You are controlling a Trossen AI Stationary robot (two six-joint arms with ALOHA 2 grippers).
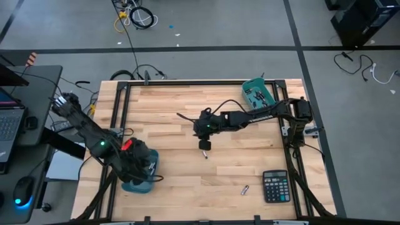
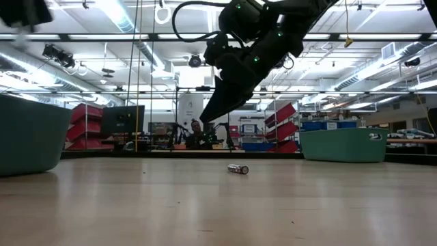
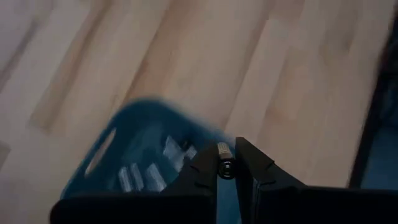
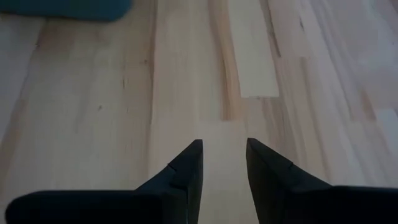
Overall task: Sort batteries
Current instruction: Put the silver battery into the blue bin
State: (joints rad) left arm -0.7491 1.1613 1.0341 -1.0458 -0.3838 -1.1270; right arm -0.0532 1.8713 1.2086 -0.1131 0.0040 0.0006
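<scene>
Pale wood planks run bare across the middle of the counter point(image 1: 187, 119), with open room on every side of the right tool point(image 1: 204, 145), which hangs above the centre with its two dark tapered fingers point(image 4: 186, 168) parted and nothing between them. One small silver-and-black battery point(image 1: 205, 154) lies on the wood just at 6 o'clock of that tool, apart from it — in the low view the same cell point(image 2: 238, 169) rests on its side on the boards. A second battery point(image 1: 245, 189) lies well away toward 4 o'clock, just beside a black calculator point(image 1: 275, 186) near the counter's front right corner. At the back right corner sits a teal plastic bin point(image 1: 258, 92). At the front left edge, the left tool point(image 3: 225, 168) hovers over a blue bin point(image 1: 139, 181) — its fingers pinch a tiny cylindrical cell point(image 3: 223, 162), end-on between the tips, while pale blurred cells point(image 3: 146, 175) lie in the bin below.
</scene>
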